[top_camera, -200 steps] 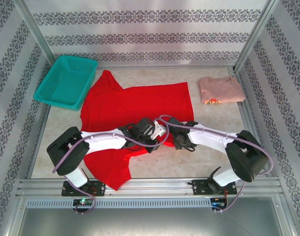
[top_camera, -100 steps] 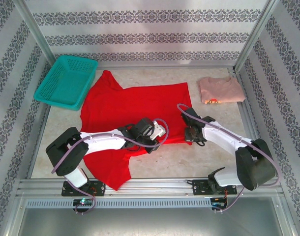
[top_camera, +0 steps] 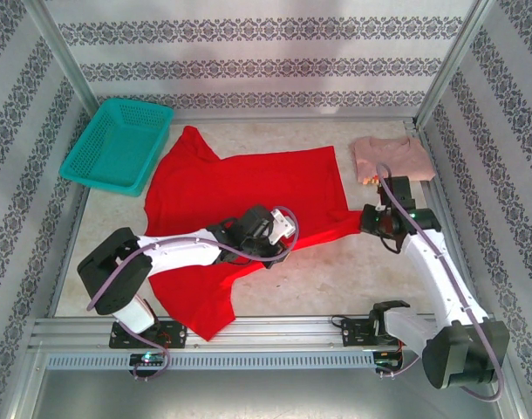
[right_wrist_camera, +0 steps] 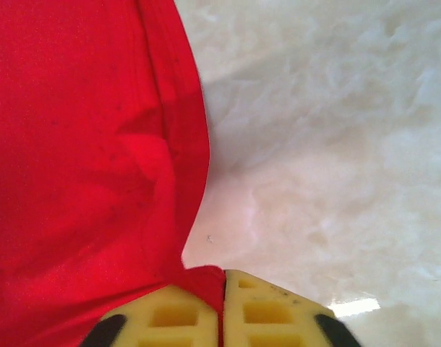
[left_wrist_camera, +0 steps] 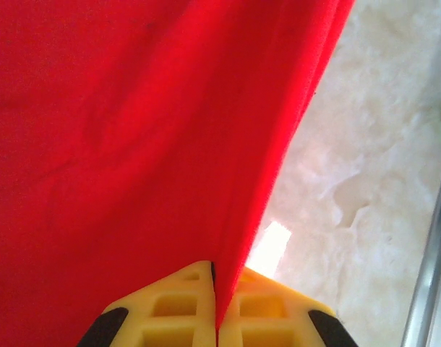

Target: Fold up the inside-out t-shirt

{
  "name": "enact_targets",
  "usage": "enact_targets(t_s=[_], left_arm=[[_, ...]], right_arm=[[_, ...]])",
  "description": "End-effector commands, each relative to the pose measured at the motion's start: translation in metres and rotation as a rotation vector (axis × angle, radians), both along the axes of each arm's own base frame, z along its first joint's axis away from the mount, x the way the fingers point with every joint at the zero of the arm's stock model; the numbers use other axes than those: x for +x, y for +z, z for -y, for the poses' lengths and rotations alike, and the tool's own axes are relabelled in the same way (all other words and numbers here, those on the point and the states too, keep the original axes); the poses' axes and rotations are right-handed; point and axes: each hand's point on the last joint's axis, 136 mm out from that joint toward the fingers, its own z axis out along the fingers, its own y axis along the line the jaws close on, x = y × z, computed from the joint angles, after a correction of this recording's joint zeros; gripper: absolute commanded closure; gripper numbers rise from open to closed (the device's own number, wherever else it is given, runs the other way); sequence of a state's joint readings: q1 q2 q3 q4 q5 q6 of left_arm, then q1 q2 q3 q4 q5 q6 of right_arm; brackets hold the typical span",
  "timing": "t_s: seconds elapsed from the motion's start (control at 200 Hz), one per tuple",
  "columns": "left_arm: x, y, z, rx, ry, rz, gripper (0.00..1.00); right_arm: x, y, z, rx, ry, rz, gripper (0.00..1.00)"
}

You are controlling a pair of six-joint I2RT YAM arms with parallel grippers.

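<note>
The inside-out t-shirt [top_camera: 240, 188], bright red, lies spread over the middle of the table, with one part hanging down toward the near left edge. My left gripper [top_camera: 276, 251] is shut on its near edge. In the left wrist view the red cloth [left_wrist_camera: 134, 144] runs up out of the closed yellow jaws of the left gripper [left_wrist_camera: 215, 271]. My right gripper [top_camera: 367, 218] is at the right, shut on a corner of the shirt drawn out into a point. In the right wrist view that cloth [right_wrist_camera: 83, 144] is pinched in the right gripper [right_wrist_camera: 223, 278], above bare table.
A teal basket [top_camera: 118, 144] sits at the back left, touching the shirt's sleeve. A folded pale pink shirt [top_camera: 390, 160] lies at the back right, just beyond my right wrist. Metal frame posts and patterned walls close in the table [top_camera: 336, 279].
My right gripper has swung from beside the left gripper out to the right and back, pulling a corner of the red shirt with it. The left gripper has hardly moved.
</note>
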State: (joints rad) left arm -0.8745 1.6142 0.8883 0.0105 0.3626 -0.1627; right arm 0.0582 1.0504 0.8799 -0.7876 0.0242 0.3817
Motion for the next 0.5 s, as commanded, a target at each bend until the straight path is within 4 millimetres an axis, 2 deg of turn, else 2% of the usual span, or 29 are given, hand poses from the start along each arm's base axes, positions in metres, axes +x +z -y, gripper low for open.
enact_targets(t_s=[0.0, 0.13, 0.22, 0.275, 0.39, 0.5], left_arm=[[-0.011, -0.018, -0.021, 0.080, 0.018, -0.080, 1.00], [-0.011, -0.017, -0.019, 0.076, 0.018, -0.085, 1.00], [-0.011, -0.019, -0.019, 0.078, 0.016, -0.090, 1.00], [-0.010, -0.018, -0.018, 0.076, 0.016, -0.091, 1.00], [-0.011, -0.018, -0.017, 0.077, 0.012, -0.095, 1.00], [-0.011, -0.018, -0.017, 0.078, 0.009, -0.094, 1.00]], right_arm=[[0.002, 0.016, 0.051, -0.257, -0.085, -0.021, 0.72], [0.000, 0.004, 0.035, -0.183, -0.040, -0.056, 0.61], [-0.012, -0.013, 0.012, -0.091, 0.001, -0.090, 0.56], [-0.020, -0.025, -0.012, -0.024, 0.051, -0.096, 0.54], [-0.034, -0.050, -0.079, 0.100, 0.219, -0.106, 0.49], [-0.035, -0.065, -0.110, 0.077, 0.332, -0.126, 0.48]])
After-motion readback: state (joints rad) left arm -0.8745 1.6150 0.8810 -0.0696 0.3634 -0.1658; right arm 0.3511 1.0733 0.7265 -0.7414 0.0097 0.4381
